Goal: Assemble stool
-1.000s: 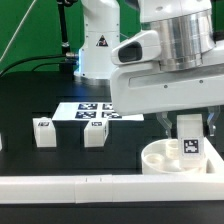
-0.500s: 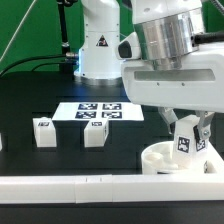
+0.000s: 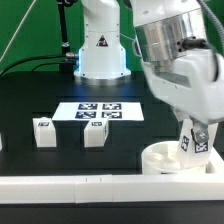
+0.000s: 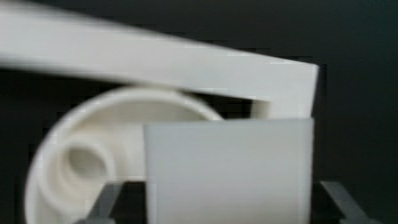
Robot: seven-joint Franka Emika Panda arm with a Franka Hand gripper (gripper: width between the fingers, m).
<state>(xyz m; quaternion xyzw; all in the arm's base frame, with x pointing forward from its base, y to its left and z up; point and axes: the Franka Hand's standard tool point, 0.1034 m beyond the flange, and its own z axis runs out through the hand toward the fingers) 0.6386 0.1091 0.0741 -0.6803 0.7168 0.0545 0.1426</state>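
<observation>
Exterior view: the arm is rolling over. The held leg (image 3: pixel 193 141) is now leaning over the seat (image 3: pixel 166 161), where 1 s ago it was standing upright. Jaws are clamping that leg. Probably working it into the seat, so leg 1 of 3. The spare leg (image 3: pixel 43 131) and 2nd spare leg (image 3: pixel 95 133) are sitting on the worktop (image 3: pixel 140 135), well apart from the seat. The seat rim is hiding the held leg's foot.

Wrist view: the held leg (image 4: pixel 228 172) is blurring out and covering much of the seat (image 4: pixel 103 140), so I can't tell if it's engaging.
</observation>
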